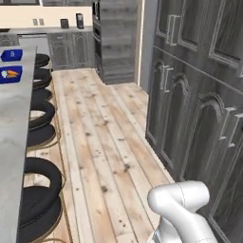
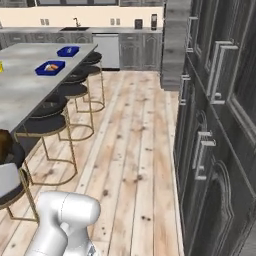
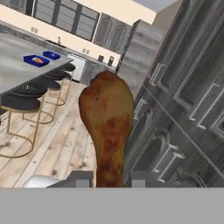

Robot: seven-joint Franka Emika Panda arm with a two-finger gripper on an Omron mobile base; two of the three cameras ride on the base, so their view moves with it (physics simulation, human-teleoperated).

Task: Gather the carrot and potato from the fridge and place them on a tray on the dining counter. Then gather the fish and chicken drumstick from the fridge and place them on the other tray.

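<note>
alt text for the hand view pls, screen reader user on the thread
A browned chicken drumstick stands clamped in the gripper, thick end up. Behind it, left, a grey dining counter carries two blue trays above black stools; dark cabinet doors rise at right.

To my left runs the long grey dining counter [image 2: 30, 80]; two blue trays lie flat on it, close together, one just beyond the other; the nearer tray [image 2: 50, 67] carries something orange and something pale, too small for me to name; the farther tray [image 2: 68, 51] sits near the far end of the counter, and its contents I cannot tell. Under everything is the pale plank floor [image 2: 130, 150]; on it stand black round stools [image 2: 47, 122] with thin golden legs, in a row along the counter edge.
</note>
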